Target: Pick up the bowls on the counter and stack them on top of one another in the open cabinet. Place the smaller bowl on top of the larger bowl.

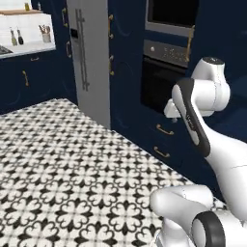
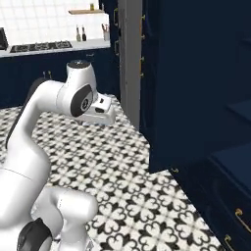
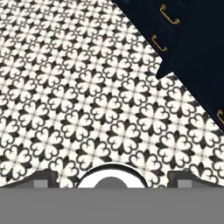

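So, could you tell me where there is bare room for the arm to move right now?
The patterned floor lies bare from the navy cabinets out to the far counter. Under the open gripper there is only tile. It is tighter beside the open cabinet, whose door juts out over the floor.

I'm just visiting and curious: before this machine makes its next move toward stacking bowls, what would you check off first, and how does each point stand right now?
1. Tool open: ok, fingers spread wide.
2. Tool free of load: ok, nothing between the fingers.
3. Bowls located: not ok, no bowl to be seen from here.
4. Cabinet door open: ok, it stands ajar, dark shelves inside.
5. Patterned floor ahead free of obstacles: ok.
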{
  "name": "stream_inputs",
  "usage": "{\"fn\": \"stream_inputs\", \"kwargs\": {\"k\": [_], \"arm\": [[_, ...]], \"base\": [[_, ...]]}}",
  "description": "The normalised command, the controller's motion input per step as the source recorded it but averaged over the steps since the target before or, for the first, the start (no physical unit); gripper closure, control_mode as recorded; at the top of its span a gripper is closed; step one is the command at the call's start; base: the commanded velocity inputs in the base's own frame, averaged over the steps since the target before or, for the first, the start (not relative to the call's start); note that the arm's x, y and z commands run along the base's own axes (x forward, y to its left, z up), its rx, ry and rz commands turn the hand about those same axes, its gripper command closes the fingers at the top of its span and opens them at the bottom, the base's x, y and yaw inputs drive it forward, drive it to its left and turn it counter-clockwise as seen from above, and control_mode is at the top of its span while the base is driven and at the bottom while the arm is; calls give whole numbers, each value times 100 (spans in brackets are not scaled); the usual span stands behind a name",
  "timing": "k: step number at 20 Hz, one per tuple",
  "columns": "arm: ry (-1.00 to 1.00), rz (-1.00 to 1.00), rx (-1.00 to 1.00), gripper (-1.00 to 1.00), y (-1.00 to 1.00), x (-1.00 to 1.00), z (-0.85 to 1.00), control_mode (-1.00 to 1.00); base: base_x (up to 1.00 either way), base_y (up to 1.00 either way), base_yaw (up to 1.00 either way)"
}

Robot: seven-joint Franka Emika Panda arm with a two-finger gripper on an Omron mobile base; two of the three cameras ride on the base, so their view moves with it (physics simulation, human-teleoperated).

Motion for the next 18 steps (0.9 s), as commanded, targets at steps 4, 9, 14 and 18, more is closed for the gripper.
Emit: {"fn": "stream_inputs", "kwargs": {"k": [4, 9, 14, 18], "arm": [[0, 0, 0, -100, 0, 0, 0, 100], [0, 0, 0, -100, 0, 0, 0, 100], [0, 0, 0, -100, 0, 0, 0, 100], [0, 0, 0, -100, 0, 0, 0, 100]], "base": [[48, 5, 82], [58, 6, 82], [17, 0, 99], [35, 0, 95]]}}
